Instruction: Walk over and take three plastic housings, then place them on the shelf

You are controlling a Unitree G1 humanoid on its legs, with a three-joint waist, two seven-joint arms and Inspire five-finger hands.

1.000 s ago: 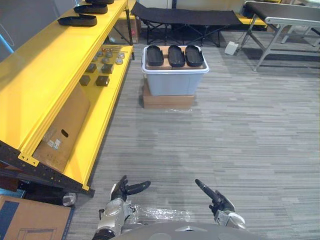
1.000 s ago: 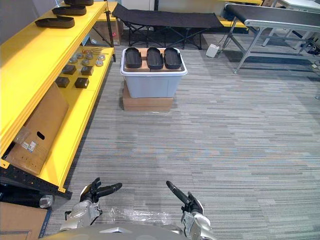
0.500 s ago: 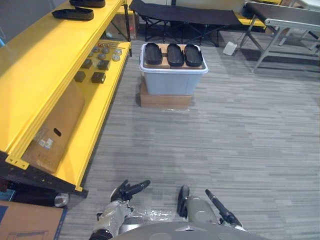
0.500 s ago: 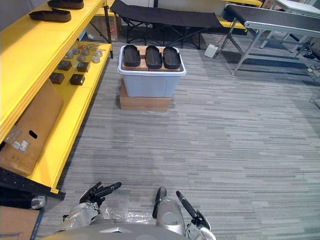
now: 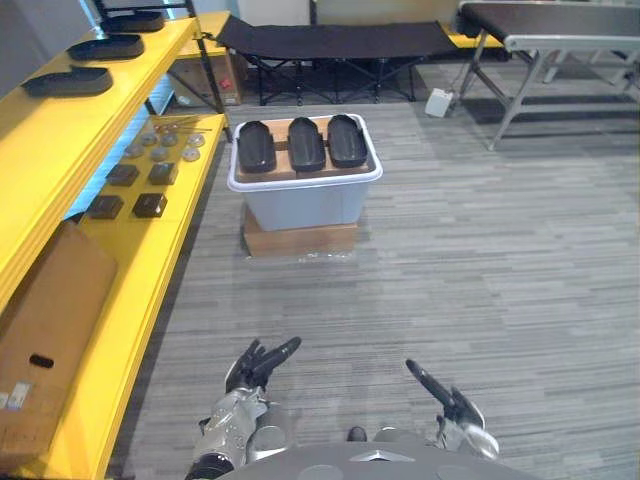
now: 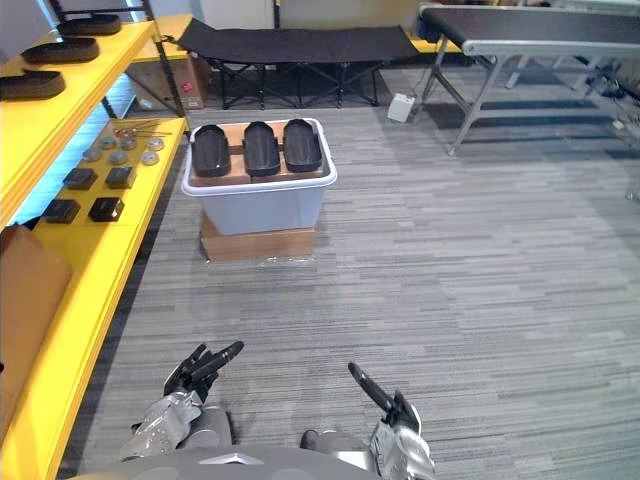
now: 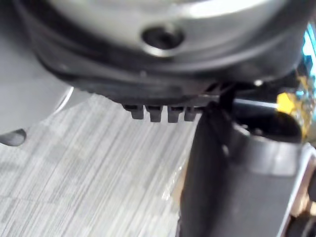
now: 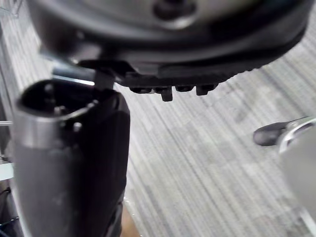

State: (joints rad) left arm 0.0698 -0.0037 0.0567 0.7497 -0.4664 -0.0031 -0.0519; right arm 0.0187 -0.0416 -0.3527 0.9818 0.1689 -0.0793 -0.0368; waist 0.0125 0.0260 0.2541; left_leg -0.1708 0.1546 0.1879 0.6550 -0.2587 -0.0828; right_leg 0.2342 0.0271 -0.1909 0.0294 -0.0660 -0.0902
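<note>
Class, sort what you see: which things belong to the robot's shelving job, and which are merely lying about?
Job: three black oval plastic housings on the pale grey plastic tub; long yellow metal shelf.
Lying about: black folding cot; brown cardboard box and small black blocks on the lower shelf level.

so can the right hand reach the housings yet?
Probably not. The right hand is open low in the foreground, with a wide stretch of carpet between it and the housings atop the bin. Nothing blocks the way; it's just too far.
</note>
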